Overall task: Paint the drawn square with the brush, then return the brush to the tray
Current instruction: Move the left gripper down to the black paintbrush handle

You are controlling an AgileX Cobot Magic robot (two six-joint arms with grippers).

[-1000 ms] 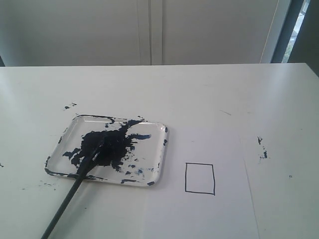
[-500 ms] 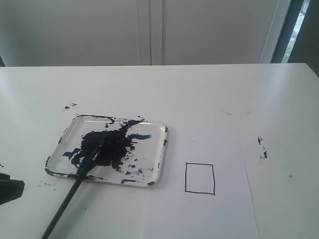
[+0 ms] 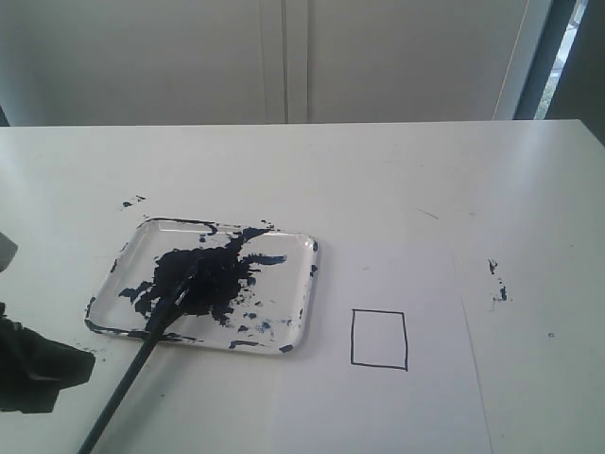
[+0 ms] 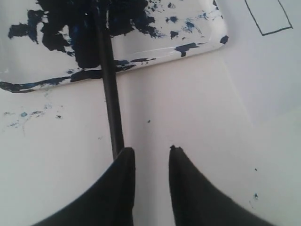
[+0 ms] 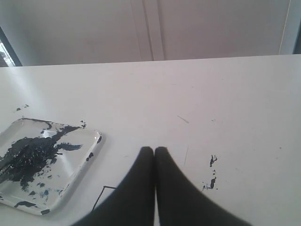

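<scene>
The clear tray point(image 3: 302, 248) lies left of centre, smeared with a dark blue blotch. The black brush point(image 3: 132, 374) rests with its tip in that paint and its handle sticking out over the tray's near rim. The drawn square point(image 3: 379, 339) sits white inside its outline on a paper sheet to the right. My left gripper point(image 4: 151, 151) is open and hovers by the brush handle point(image 4: 111, 94), which passes behind one finger point(image 4: 123, 188); the tray point(image 4: 197, 44) lies beyond it. In the exterior view only a dark part of the left gripper point(image 3: 33, 367) shows. My right gripper point(image 5: 154, 150) is shut and empty above the table.
The paper sheet point(image 3: 397, 284) lies flat on the white table. Small dark paint specks point(image 3: 497, 284) mark the table right of the paper, and more specks point(image 3: 132, 201) sit behind the tray. A pale wall runs along the far edge of the table.
The left gripper has come into the exterior view from the lower left edge and moved toward the brush handle. Brush, tray and square have not moved.
</scene>
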